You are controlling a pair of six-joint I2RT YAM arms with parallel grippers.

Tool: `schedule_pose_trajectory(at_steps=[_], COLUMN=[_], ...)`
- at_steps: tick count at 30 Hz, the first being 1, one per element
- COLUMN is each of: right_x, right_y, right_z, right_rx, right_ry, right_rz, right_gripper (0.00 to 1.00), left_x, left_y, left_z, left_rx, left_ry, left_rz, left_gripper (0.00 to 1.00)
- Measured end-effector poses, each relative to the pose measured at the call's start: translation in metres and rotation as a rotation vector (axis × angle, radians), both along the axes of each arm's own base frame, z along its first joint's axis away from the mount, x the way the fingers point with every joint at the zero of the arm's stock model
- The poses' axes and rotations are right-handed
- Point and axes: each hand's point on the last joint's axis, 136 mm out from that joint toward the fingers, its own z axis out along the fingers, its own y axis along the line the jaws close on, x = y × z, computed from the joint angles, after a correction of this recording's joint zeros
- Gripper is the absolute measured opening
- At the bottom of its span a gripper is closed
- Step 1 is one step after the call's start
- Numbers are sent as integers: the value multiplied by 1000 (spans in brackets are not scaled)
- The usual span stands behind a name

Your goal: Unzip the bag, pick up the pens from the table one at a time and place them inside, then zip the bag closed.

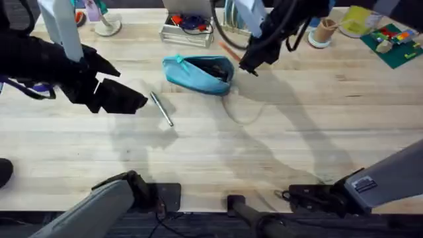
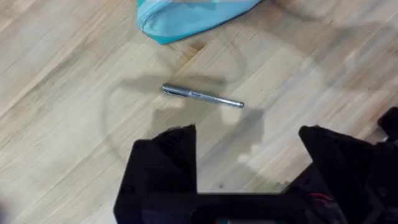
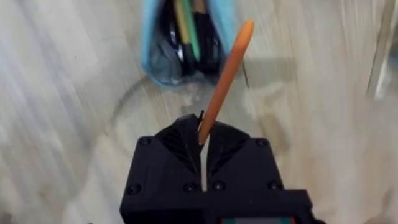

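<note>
Overhead: I'm holding the right gripper [image 1: 250, 66] just beside the open end of the bag [image 1: 198, 73] on the pale plank counter [image 1: 277, 152], with the silver pen [image 1: 161, 108] lying near the left gripper [image 1: 122, 98] and clutter sitting along the far edge. Left wrist: the left fingers [image 2: 165, 155] are standing wide open and empty, the silver pen just ahead, apart from them. Right wrist: the right fingers [image 3: 186, 140] are pinching the orange pen [image 3: 227, 74] by its lower end, so I'm judging it best to be lining its tip over the bag's mouth before letting go.
</note>
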Motion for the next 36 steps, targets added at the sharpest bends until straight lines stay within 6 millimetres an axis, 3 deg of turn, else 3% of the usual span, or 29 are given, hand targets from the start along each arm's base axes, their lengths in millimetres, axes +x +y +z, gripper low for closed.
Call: schedule_pose_trajectory(at_steps=[5,10,14,26,36], right_x=[1,12,11,9,8], right_y=[26,44,51,78,82], right_z=[4,-16,-30,-47,-58], right_rx=[58,103,108,128,126], right_ry=[-72,-79,-54,-66,-45], right_rz=[170,232,255,324,331], right_gripper=[34,34,34,34,49], left_x=[0,0,0,0,-4], left_y=[0,0,0,0,-2], left_z=[0,0,0,0,-1], left_rx=[0,0,0,0,-8], left_ry=[0,0,0,0,18], left_rz=[0,0,0,0,0], left_gripper=[995,995,995,995,995])
